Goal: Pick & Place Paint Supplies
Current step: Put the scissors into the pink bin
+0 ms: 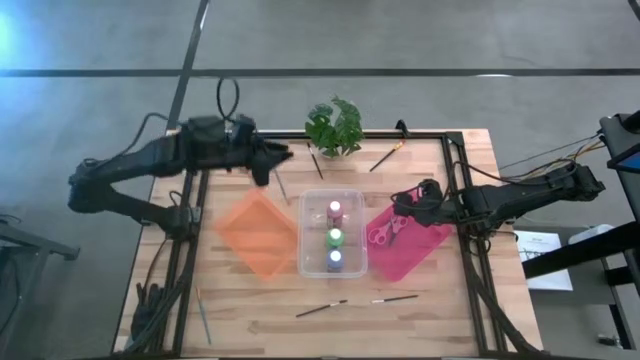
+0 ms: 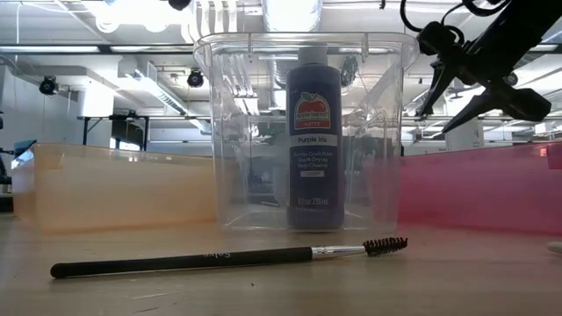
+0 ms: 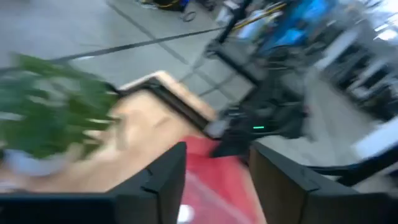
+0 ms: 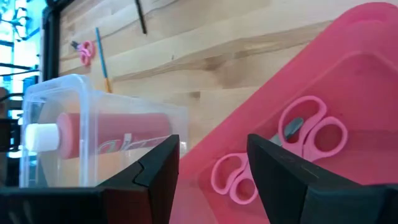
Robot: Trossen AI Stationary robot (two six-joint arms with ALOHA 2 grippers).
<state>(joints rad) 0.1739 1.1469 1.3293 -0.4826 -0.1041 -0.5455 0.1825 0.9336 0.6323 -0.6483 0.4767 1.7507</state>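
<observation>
A clear bin (image 1: 318, 200) at the table's middle holds pink (image 1: 335, 211), green (image 1: 335, 238) and purple (image 1: 335, 259) paint bottles. A pink tray (image 1: 425, 245) to its right holds two pink-handled scissors (image 4: 311, 134), (image 4: 231, 177). My right gripper (image 1: 402, 203) hovers open and empty over that tray, above the scissors; it also shows in the low view (image 2: 452, 83). My left gripper (image 1: 277, 158) is open and empty in the air at the far left, beside the plant (image 1: 335, 125). Thin brushes lie on the table at the far side (image 1: 315, 162), (image 1: 385, 157), (image 1: 283, 186) and the near side (image 1: 320, 308), (image 1: 395, 298).
An orange tray (image 1: 258, 232) lies left of the bin. Another brush (image 1: 203, 315) lies near the front left corner, and a further pink scissors (image 4: 84, 53) shows beyond the bin in the right wrist view. Dark rails (image 1: 190, 250) run along the table's sides.
</observation>
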